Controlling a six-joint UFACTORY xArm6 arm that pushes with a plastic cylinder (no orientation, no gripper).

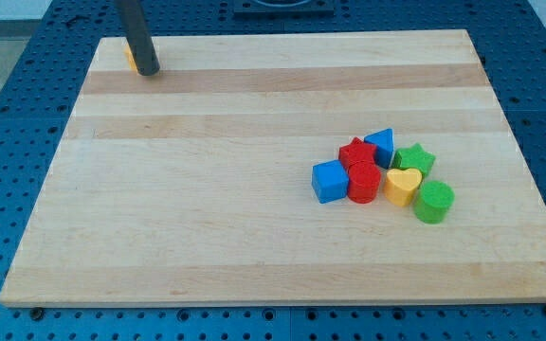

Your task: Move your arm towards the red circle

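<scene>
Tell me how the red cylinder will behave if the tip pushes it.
The red cylinder stands squat on its flat end, so it will probably slide, not roll or tip. It touches the blue cube and yellow heart, so they would likely shift too. My tip is far off.

The board is pale wood with a smooth matt grain in lengthwise strips. The red circle beside its other blocks looks like matt plastic. My tip is dark, slightly glossy.

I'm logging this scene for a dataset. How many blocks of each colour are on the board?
Red: 2, star and circle
Blue: 2
Green: 2, star and circle
Yellow: 1, heart
Orange: 1, mostly hidden behind my tip
Total: 8
</scene>
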